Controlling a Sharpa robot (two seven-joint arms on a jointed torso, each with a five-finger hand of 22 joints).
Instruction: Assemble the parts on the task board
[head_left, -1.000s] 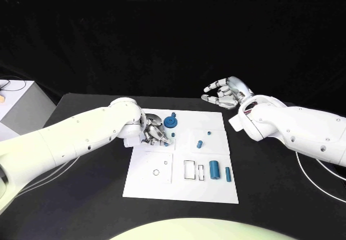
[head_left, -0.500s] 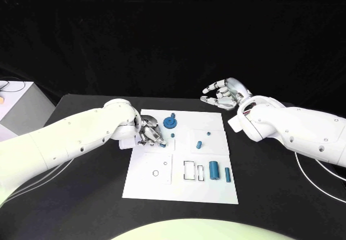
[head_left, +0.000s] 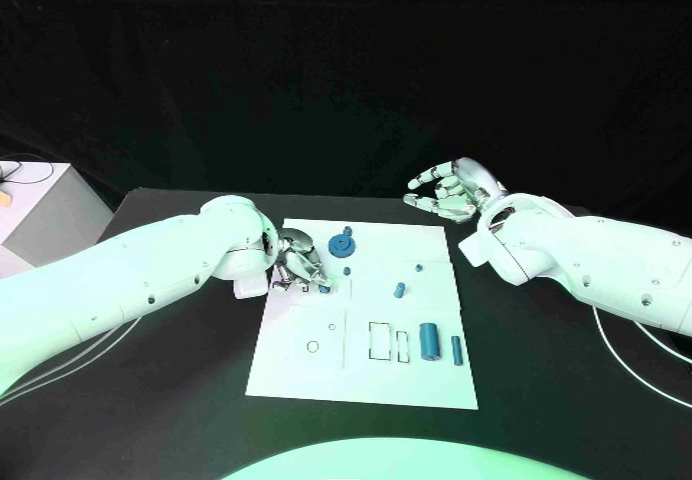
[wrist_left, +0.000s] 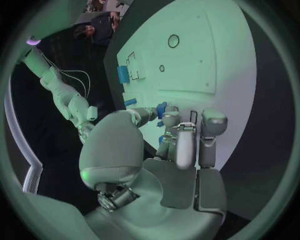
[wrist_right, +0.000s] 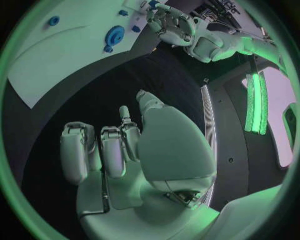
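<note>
Task board (head_left: 303, 375) under the left hand (head_left: 299, 258), whose curled fingers pinch a blue part (wrist_left: 162, 110) (wrist view reveals it). Right hand (head_left: 454, 190) beyond the board's far edge, fingers curled, holding nothing.

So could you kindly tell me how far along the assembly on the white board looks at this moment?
Early, it seems. On the white task board the round blue gear-like part looks seated. In hand: the left hand is curled over small blue pieces near the board's left edge; whether it grips one is unclear. Left: the thick blue cylinder and slim blue rod lie loose beside empty outlined slots. The right hand hovers off-board, empty.
</note>
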